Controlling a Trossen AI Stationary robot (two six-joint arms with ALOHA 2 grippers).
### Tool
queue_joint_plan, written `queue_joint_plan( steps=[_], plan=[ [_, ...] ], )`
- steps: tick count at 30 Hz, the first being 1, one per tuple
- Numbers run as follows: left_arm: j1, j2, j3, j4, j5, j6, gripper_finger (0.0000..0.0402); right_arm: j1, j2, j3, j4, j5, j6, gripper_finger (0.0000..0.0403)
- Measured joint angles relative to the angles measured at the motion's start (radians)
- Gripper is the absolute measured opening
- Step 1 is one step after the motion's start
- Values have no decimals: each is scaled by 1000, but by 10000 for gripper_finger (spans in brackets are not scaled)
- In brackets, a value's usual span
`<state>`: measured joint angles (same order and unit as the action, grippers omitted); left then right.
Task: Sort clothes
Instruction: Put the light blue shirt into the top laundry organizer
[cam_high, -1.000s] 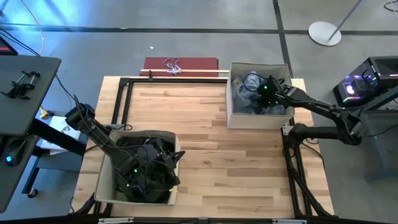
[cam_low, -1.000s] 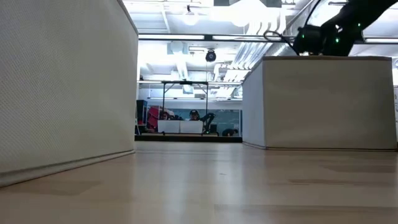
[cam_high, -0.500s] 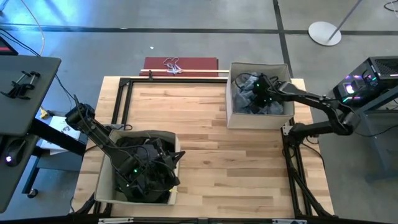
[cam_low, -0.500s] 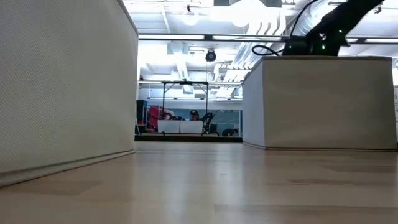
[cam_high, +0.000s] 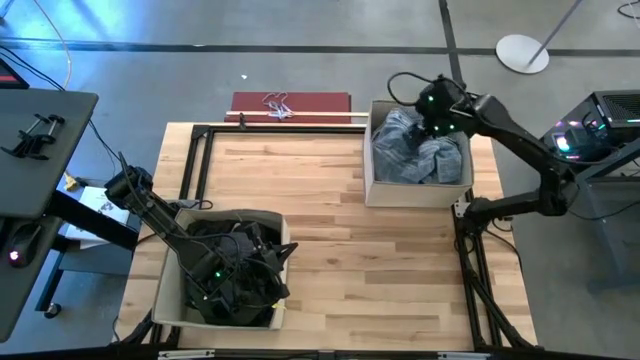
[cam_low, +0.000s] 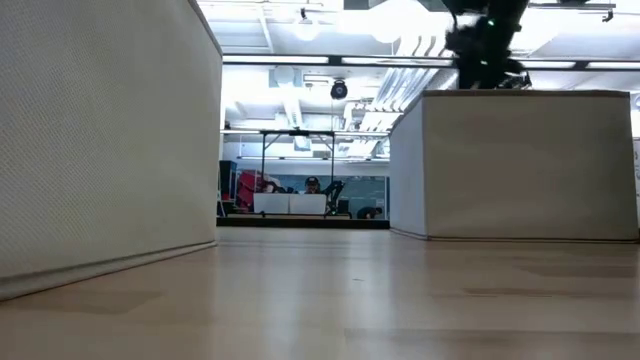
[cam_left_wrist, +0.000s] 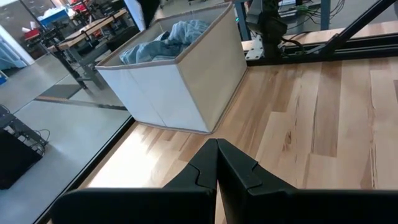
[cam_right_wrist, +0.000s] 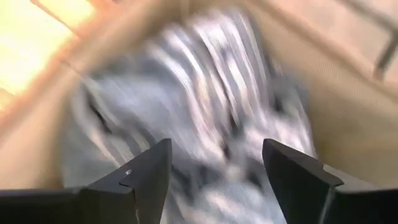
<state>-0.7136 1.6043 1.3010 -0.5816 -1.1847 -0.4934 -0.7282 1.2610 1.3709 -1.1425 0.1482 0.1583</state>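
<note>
Evidently sorting by shade: right pincer (cam_high: 437, 103), fingers wide and empty, hovers upper right over light blue clothing (cam_high: 418, 152); left pincer (cam_high: 215, 275), closed, sits lower left among dark clothes (cam_high: 243, 270).

Matt woven-cloth box (cam_low: 520, 165) on smooth wood table (cam_low: 330, 300)

Bare table (cam_high: 330, 200) between 2 boxes (cam_high: 417, 187), seemingly unobstructed.
</note>
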Motion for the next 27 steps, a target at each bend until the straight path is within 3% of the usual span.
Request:
queue_joint_plan(
  steps=[6, 15, 19, 22, 27],
  plan=[
    [0, 0, 0, 0, 0, 0, 0, 50, 0, -138, 306, -2, -53, 222],
    [-1, 0, 0, -1, 14, 0, 0, 49, 41, -736, 991, -33, 76, 185],
    [-1, 0, 0, -1, 15, 0, 0, 21, 99, -898, 1248, -22, 132, 177],
    [0, 0, 0, -5, 15, 0, 0, 4, 123, -915, 1288, -29, 138, 174],
    [2, 0, 0, -6, 14, 0, 0, 6, 80, -837, 1192, -53, 110, 174]
  ],
)
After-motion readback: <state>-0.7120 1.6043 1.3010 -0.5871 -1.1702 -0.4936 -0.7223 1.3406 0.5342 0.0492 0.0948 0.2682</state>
